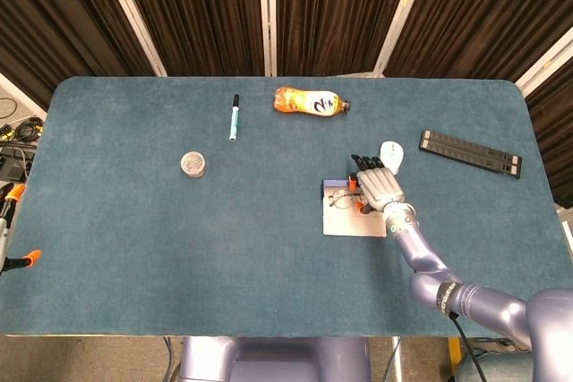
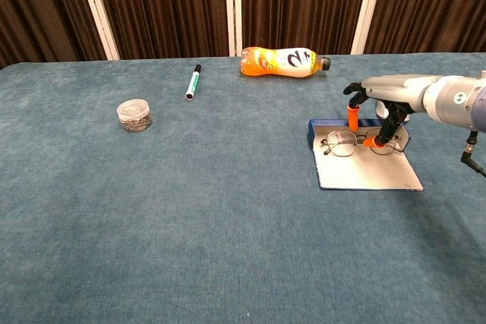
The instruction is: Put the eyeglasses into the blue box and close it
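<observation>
- We see the right hand (image 2: 377,106) over the back part of the open blue box (image 2: 370,171), its fingers curled down onto the eyeglasses (image 2: 355,142); orange fingertips (image 2: 352,117) touch the frame near its middle, but the hand is opening, so we read it as releasing the glasses.
- In the head view the same right hand (image 1: 377,187) covers the right half of the eyeglasses (image 1: 341,199), with the blue box (image 1: 353,222) lying under them.
- The eyeglasses sit at the box's far end, by its raised blue wall; the flat pale part nearer the front edge of the worktop (image 2: 190,210) is bare.
- The box lies right of the worktop's centre, its lid not closed.
- The left hand shows only at the left edge of the head view.
- Along the back edge lie an orange bottle (image 2: 282,61) and a green marker (image 2: 193,82); a small round jar (image 2: 134,115) stands towards the left.
- A white mouse (image 1: 392,155) rests just behind the hand, and a black power strip (image 1: 470,153) lies near the right edge.
</observation>
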